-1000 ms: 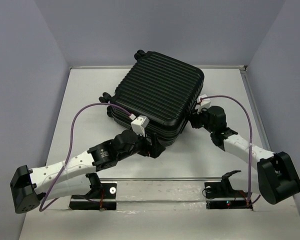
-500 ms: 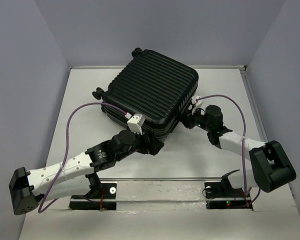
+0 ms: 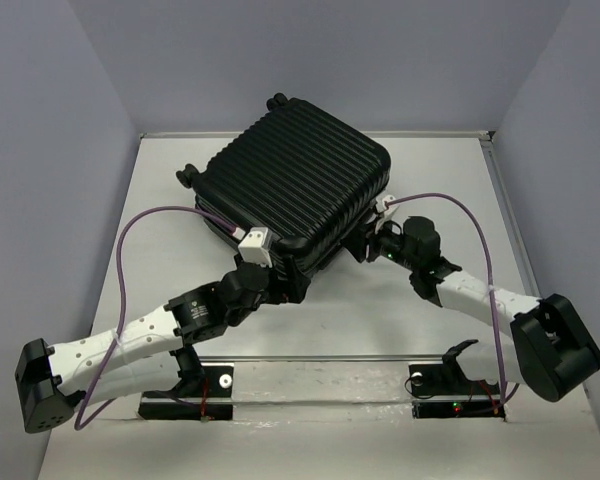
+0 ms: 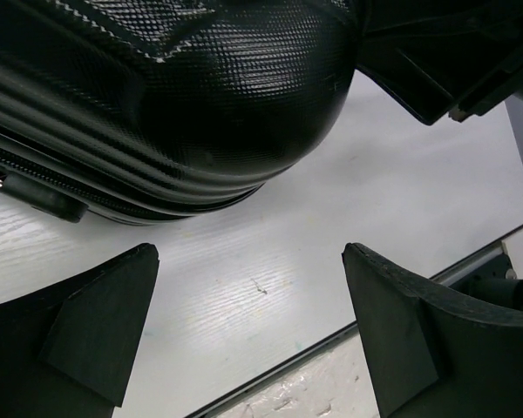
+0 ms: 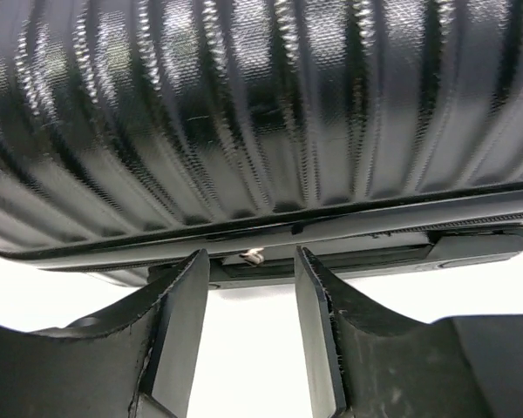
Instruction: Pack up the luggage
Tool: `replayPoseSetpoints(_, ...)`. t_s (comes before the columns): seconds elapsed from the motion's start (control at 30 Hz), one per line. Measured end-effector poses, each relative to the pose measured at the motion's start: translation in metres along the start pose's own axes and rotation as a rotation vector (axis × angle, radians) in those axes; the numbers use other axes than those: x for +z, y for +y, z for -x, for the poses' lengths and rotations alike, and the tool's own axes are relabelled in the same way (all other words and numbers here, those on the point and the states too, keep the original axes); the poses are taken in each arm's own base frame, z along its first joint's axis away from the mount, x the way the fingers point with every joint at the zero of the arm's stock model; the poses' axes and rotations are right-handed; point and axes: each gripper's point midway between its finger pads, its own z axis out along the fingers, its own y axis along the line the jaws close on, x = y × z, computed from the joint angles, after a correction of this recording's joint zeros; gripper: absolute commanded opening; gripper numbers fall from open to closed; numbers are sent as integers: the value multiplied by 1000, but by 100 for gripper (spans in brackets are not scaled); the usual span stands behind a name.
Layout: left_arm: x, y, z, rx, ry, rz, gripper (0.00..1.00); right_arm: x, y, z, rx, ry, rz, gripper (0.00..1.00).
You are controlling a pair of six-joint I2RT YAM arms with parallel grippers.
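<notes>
The left gripper (image 4: 253,261), spread wide and empty, hovers at the near corner of the luggage (image 4: 200,87). The right gripper (image 5: 248,261) stands half apart at its side seam, with a small metal tab (image 5: 254,255), perhaps the zip pull, between the tips. Shut and lying skewed mid-worktop, the case looks stiff, glossy, probably heavy and slippery, so the seam is the best place to grip. The white worktop (image 3: 160,200) seems smooth, and pale walls (image 3: 330,60) close three sides.
</notes>
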Motion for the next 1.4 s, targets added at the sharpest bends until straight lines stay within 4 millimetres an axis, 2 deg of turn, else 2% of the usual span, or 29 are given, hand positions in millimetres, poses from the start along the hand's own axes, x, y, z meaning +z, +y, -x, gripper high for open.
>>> replayPoseSetpoints(0.1,1,3,3,4,-11,24,99,1,-5,-3,9,7,-24,50)
replayPoseSetpoints(0.2,3,2,7,6,-19,35,99,5,-13,-22,31,61,-45,46)
replayPoseSetpoints(0.37,3,0,12,10,-31,37,99,9,-25,-44,69,124,-70,47)
replayPoseSetpoints(0.57,6,4,13,17,-35,52,99,16,-21,-50,90,127,-24,49)
replayPoseSetpoints(0.87,10,7,12,28,-30,63,99,22,-14,-46,112,103,34,45)
replayPoseSetpoints(1.1,11,11,16,24,-38,78,99,15,-8,-9,58,4,46,52)
replayPoseSetpoints(1.2,12,14,17,23,-42,86,99,19,-9,-15,67,23,55,52)
replayPoseSetpoints(1.33,15,17,19,24,-46,98,99,29,-9,-35,94,77,77,52)
replayPoseSetpoints(1.4,17,20,21,24,-48,104,99,30,-8,-34,93,70,88,51)
